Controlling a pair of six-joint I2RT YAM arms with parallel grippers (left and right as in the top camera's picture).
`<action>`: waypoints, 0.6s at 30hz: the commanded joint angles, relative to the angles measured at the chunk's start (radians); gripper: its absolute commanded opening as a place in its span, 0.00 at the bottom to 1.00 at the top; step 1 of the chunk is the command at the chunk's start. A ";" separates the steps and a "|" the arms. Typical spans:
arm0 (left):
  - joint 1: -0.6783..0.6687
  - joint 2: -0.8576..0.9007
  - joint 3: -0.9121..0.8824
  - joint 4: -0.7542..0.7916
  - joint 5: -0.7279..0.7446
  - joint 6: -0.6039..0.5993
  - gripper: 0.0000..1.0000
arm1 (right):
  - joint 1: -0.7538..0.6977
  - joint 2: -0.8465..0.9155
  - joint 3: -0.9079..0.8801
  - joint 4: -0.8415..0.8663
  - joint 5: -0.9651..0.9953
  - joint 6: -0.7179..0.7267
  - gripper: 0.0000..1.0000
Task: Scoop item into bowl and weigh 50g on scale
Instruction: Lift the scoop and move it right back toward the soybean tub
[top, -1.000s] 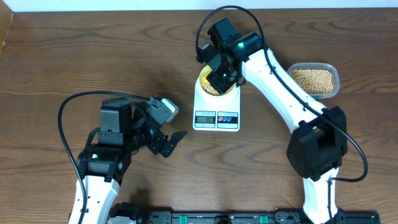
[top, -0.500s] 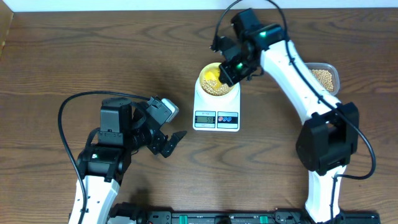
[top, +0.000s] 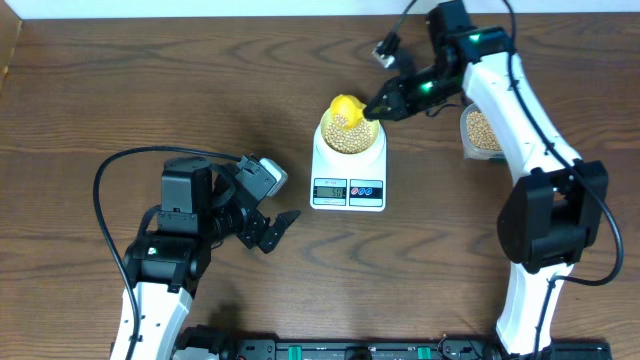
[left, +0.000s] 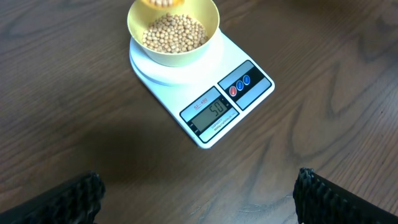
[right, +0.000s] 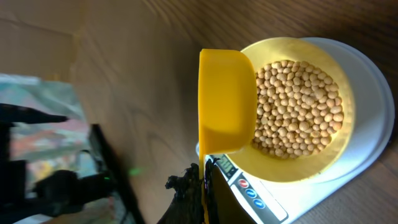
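The pale yellow bowl (top: 350, 135) sits on the white scale (top: 349, 180) and holds a heap of tan beans (left: 175, 33). The scale's display (left: 214, 111) reads about 50. My right gripper (top: 393, 103) is shut on the handle of a bright yellow scoop (top: 346, 108), which hangs tilted over the bowl's far rim. In the right wrist view the scoop (right: 225, 102) is on its side beside the beans (right: 300, 104), with its handle pinched between my fingers (right: 203, 186). My left gripper (top: 272, 232) is open and empty, left of the scale.
A clear plastic tub of beans (top: 482, 130) stands at the right, partly hidden by my right arm. Bare wooden table (top: 100, 90) lies to the left and behind the scale.
My right arm has swung right and back, drawing the gripper away from above the bowl. The scoop now hangs at the bowl's far rim. The left arm has not moved.
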 joint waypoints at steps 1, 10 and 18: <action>0.006 0.002 0.010 0.002 0.013 0.006 0.99 | -0.049 -0.003 -0.008 -0.011 -0.127 0.007 0.01; 0.006 0.002 0.010 0.002 0.013 0.006 0.99 | -0.198 -0.086 -0.008 -0.069 -0.156 -0.019 0.01; 0.006 0.002 0.010 0.002 0.014 0.006 0.99 | -0.372 -0.167 -0.008 -0.167 -0.154 -0.049 0.01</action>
